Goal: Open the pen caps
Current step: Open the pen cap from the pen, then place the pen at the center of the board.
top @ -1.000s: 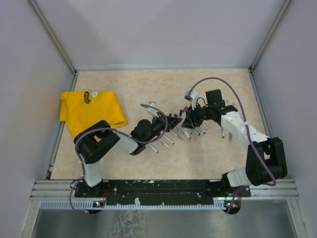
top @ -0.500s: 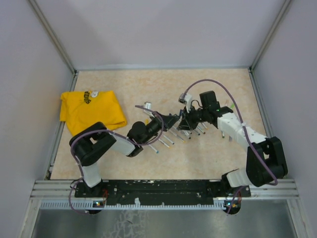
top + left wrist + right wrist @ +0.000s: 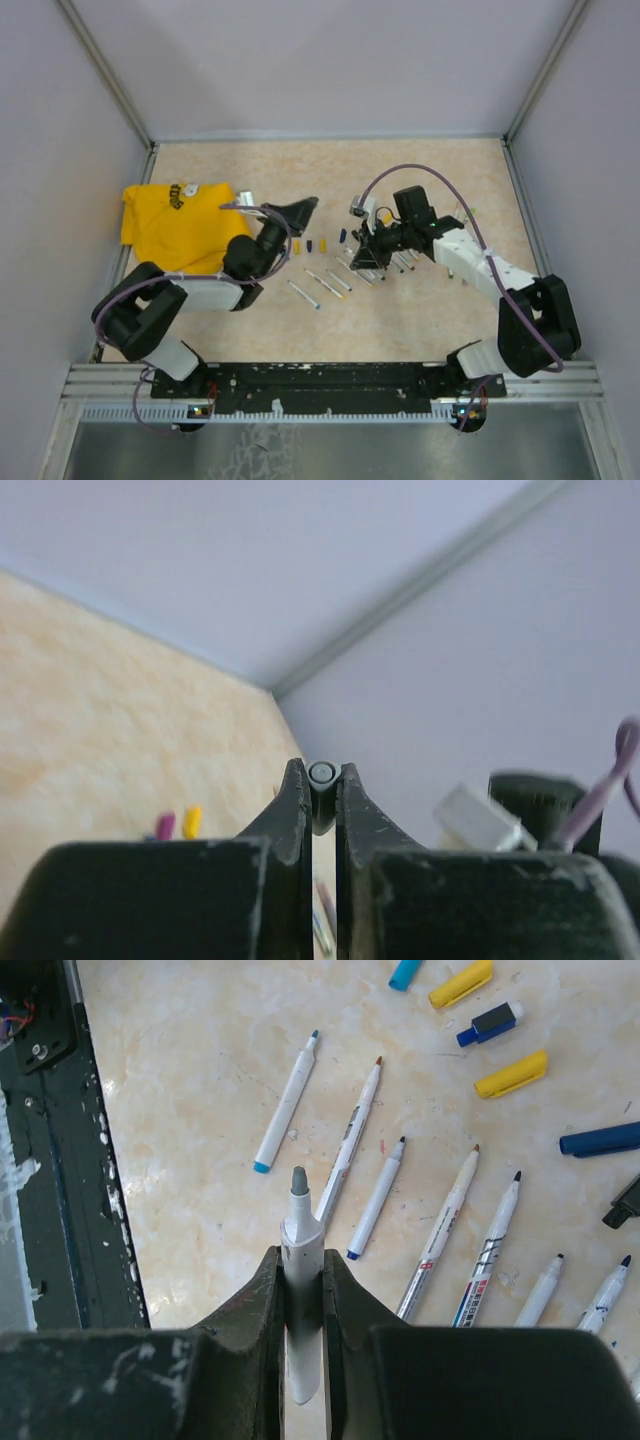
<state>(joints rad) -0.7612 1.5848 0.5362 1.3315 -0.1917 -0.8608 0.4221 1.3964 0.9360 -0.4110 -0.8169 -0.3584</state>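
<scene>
Left wrist view: the left gripper (image 3: 322, 780) pinches a grey cap (image 3: 322, 773) at its very fingertips, so it might squirt out. Meanwhile the right gripper (image 3: 300, 1257) clamps the uncapped pen (image 3: 300, 1205), and that tip could smear the desk (image 3: 180, 1110).

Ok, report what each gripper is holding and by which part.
Left gripper pinches a small grey pen cap by its sides, at the fingertips. Right gripper clamps an uncapped grey-tipped pen by its barrel, just behind the tip.

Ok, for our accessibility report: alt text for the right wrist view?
The right gripper clamps an uncapped grey-tipped pen in its jaws above a beige table; more uncapped pens lie there, loose yellow and blue caps beyond.
</scene>
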